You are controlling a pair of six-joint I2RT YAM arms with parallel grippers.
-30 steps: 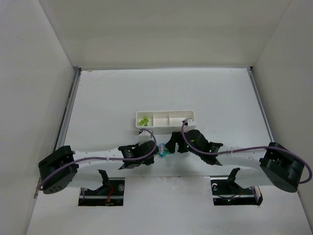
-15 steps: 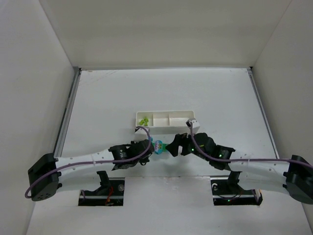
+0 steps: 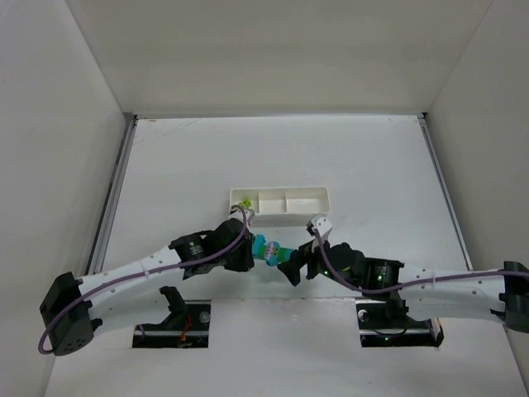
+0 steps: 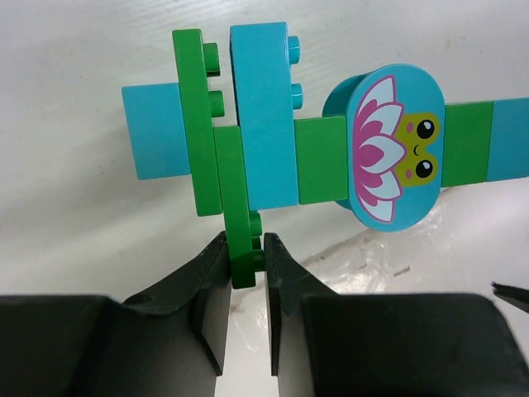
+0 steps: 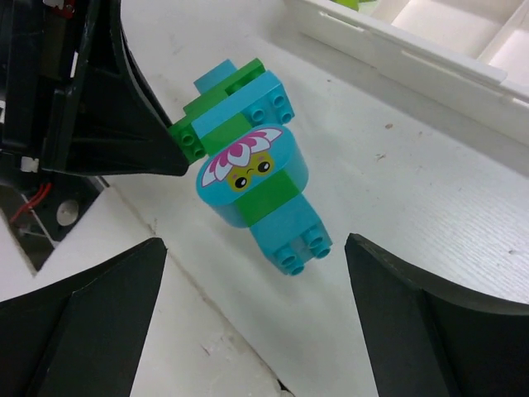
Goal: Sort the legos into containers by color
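Green plate (image 4: 235,207) alone is sitting pinched in the left gripper (image 4: 245,248), right gripper (image 5: 254,244) gaping empty, so the lego cluster (image 4: 264,116) is probably risking twisting free.

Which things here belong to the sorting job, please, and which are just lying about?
Job: lego cluster, pinched by left gripper; open right gripper; tray; yellow-green bricks in one end compartment.
Not the job: table; walls.
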